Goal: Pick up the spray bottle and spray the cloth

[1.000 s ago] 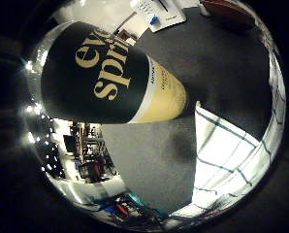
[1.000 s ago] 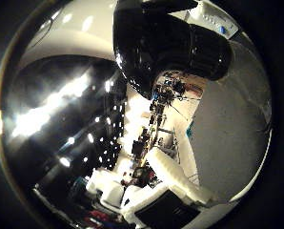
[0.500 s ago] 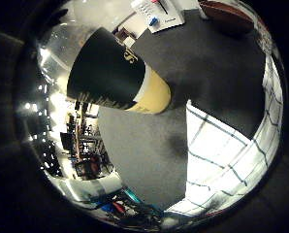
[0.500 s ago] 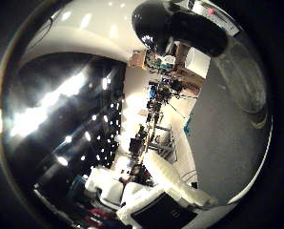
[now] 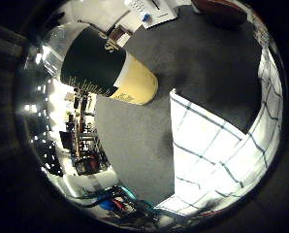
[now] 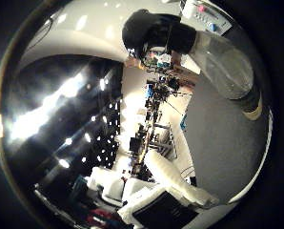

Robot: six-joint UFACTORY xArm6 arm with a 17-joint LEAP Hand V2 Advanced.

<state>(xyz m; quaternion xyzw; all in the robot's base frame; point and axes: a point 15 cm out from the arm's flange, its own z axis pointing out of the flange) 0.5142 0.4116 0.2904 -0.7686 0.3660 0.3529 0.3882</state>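
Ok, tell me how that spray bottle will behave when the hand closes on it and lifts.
The spray bottle stands upright on the grey table, tall for its base, so a sideways nudge could tip it. Its clear upper body looks like smooth plastic, probably slippery but rigid. The black spray head makes it top-heavy, perhaps.

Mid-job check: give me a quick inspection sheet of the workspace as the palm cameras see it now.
Surface: grey table top, bare between bottle and cloth.
Job's things: spray bottle with a dark and cream label, standing on the table; its black spray head and clear upper body show in the thumb side view. White checked cloth lies flat beside it, apart from the bottle.
Clutter: a white device and a brown object at the far edge of the table.
Hand: white and black parts of the hand show; they touch nothing, but finger state cannot be told.
Cables: left out.
Surroundings: shelves and equipment under bright lights.
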